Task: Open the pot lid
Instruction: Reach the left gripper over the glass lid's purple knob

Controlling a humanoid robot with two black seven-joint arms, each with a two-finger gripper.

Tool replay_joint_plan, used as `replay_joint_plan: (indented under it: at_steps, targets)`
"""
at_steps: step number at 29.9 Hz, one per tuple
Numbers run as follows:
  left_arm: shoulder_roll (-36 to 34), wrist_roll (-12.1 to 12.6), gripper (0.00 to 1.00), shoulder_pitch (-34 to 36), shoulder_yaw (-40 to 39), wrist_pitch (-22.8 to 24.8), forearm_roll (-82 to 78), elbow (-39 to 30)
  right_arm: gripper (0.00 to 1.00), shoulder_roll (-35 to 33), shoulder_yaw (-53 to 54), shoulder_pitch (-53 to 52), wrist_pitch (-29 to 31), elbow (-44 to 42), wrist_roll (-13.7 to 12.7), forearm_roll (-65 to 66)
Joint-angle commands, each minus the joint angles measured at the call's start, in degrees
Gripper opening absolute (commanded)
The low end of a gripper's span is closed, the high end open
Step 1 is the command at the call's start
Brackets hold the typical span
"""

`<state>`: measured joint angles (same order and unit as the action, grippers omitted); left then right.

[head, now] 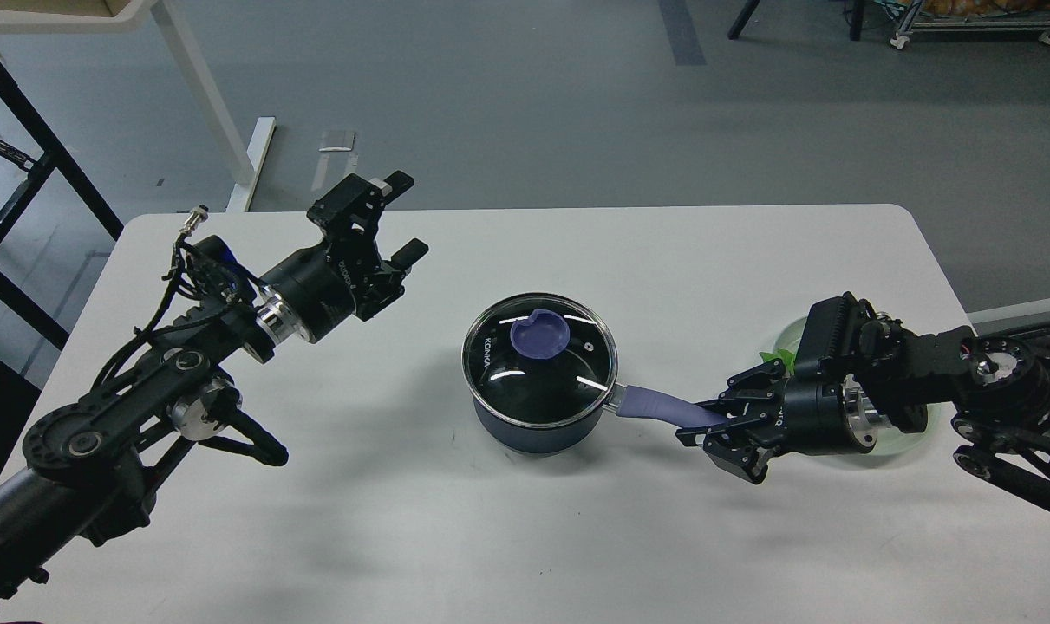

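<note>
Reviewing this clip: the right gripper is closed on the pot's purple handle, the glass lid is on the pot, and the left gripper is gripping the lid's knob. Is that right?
Not quite. In the head view the left gripper is open and apart from the knob, up and to its left, holding nothing. The rest holds: the right gripper is closed on the handle, and the lid sits on the pot.

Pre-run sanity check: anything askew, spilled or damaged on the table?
Nothing stands out. The dark blue saucepan sits upright, its glass lid seated flat. The right gripper is closed on the purple handle; the left gripper hovers open.
</note>
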<state>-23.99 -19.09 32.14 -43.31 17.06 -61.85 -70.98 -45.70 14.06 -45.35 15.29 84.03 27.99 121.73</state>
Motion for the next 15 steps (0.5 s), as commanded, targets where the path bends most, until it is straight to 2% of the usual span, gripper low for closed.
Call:
replay_joint_plan:
  at_steps: [1, 4, 7, 12, 15]
  targets:
    - [-0.1, -4.97, 0.99, 5.53, 4.08, -0.97, -18.05, -2.06, 0.2, 0.0, 0.0, 0.0, 0.0, -0.01, 0.01, 0.0]
    - [-0.18, -7.18, 0.99, 10.9, 9.62, -3.51, -30.39, -2.06, 0.2, 0.0, 0.0, 0.0, 0.0, -0.01, 0.01, 0.0]
    - [-0.45, -8.76, 0.99, 15.65, 17.0, -9.92, -39.89, -1.71, 0.2, 0.0, 0.0, 0.0, 0.0, -0.01, 0.01, -0.09]
    - [-1.94, -8.91, 0.99, 20.06, 29.66, -19.94, -49.58, -0.48, 0.2, 0.0, -0.09, 0.0, 0.0, -0.01, 0.01, -0.09]
    - [-1.68, -8.91, 0.99, 20.85, 33.28, -23.38, -53.18, 1.8, 0.2, 0.0, -0.09, 0.0, 0.0, -0.1, 0.01, -0.09]
